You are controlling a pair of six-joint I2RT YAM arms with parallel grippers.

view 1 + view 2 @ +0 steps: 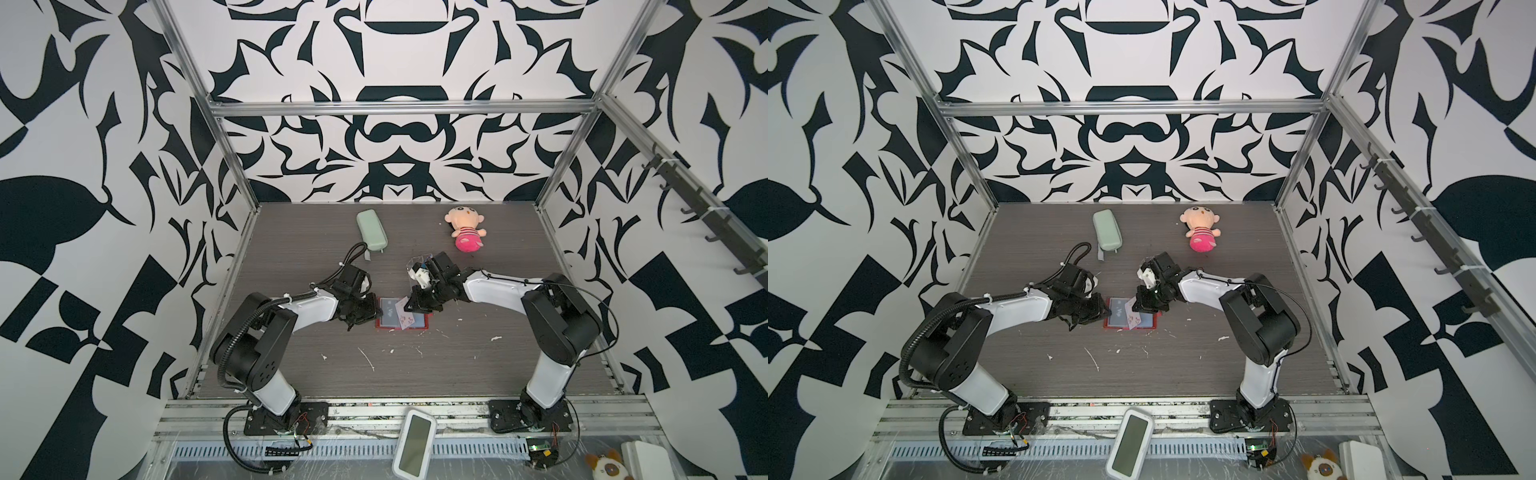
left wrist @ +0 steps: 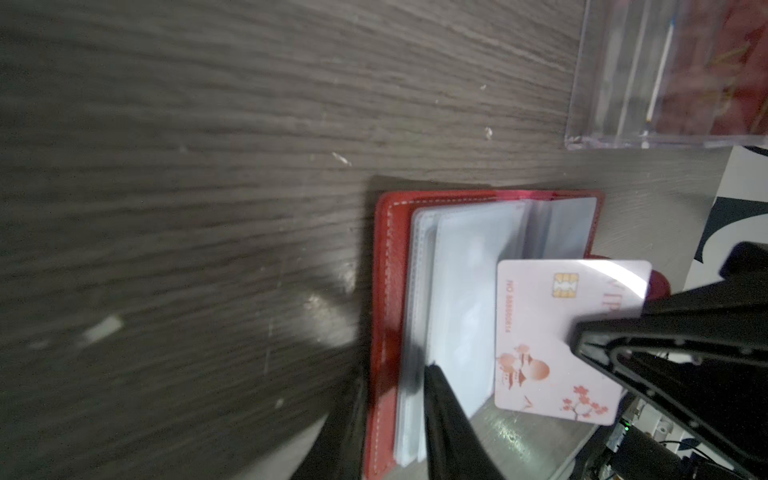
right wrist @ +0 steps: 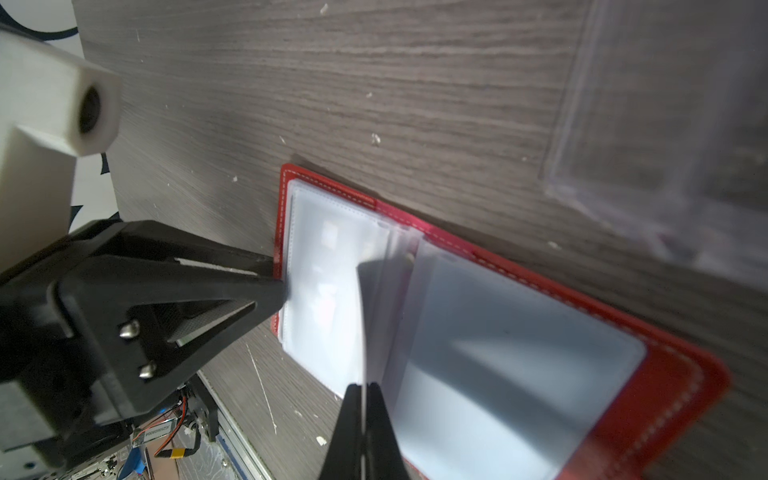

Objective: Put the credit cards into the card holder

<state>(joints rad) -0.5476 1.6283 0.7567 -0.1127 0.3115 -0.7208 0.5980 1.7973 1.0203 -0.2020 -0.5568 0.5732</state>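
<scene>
In both top views the card holder point(image 1: 415, 328) point(image 1: 1155, 323) lies open and flat in the middle of the desk point(image 1: 291, 257) point(image 1: 1025, 257), between my two hands. Under a clear sleeve of it a blue card point(image 1: 390, 312) point(image 1: 1120, 311) with white "Vip" letters shows. My left hand point(image 1: 376, 311) point(image 1: 1105, 309) is at the left edge of the holder. My right hand point(image 1: 409, 305) point(image 1: 1138, 306) is above its middle and grips a pale pink card point(image 1: 405, 319) point(image 1: 1133, 319), which is tilted over the sleeves. In the upper part of the desk a pale green case point(image 1: 372, 230) point(image 1: 1108, 230) lies closed, and right of it a doll point(image 1: 465, 232) point(image 1: 1200, 232).

In the left wrist view the holder point(image 2: 386, 291) is at lower centre with its sleeves fanned out. One finger point(image 2: 444, 415) of my left hand point(image 2: 395, 386) lies on the sleeves and the other is outside the red cover, so the edge is between them. I cannot tell if they press it. The pink card point(image 2: 536, 324), with a gold chip, is right of centre, and my right hand point(image 2: 582, 336) holds it by the edge. In the upper right stands a clear box point(image 2: 623, 83) with something red and blurred inside.

In the right wrist view my right hand point(image 3: 363, 386), at bottom centre, is clamped on the pink card point(image 3: 363, 332), seen edge-on and reaching up to the sleeves. I cannot tell if its tip is inside one. My left hand point(image 3: 279, 277) touches the holder point(image 3: 673, 407) at the left. The clear box point(image 3: 644, 166) is blurred in the upper right.
</scene>
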